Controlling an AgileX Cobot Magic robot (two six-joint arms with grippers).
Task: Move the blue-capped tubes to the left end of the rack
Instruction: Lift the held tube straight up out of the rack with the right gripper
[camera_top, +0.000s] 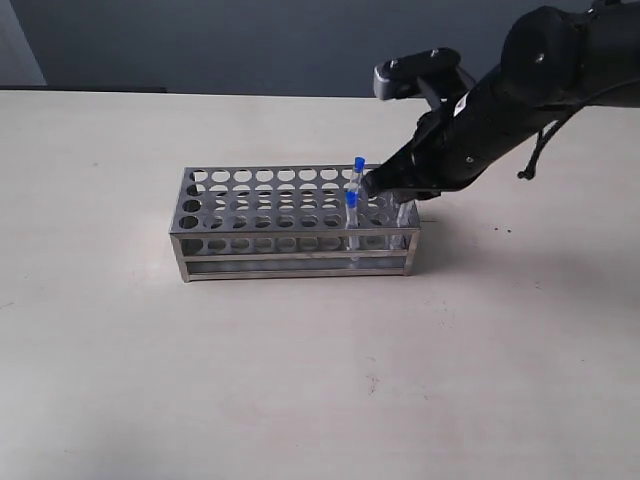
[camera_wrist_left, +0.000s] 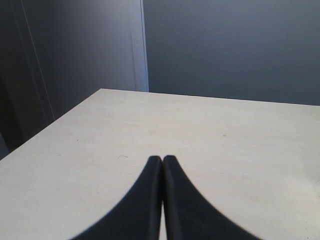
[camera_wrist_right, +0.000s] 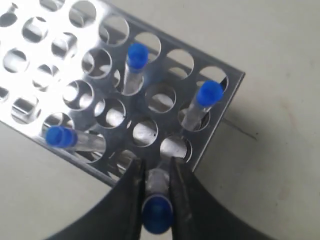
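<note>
At the rack's right end, you are pinching one blue-capped tube in the right gripper, three other tubes standing in nearby holes, left gripper idling empty with fingers pressed together, so you are likely needing a straight lift before carrying it left.

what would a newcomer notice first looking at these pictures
The black right gripper closed on a blue-capped tube at the right-end corner of the shiny steel rack. Three other blue-capped tubes stand in holes close by at that same end. The left gripper is shut, with only bare table in its view.
</note>
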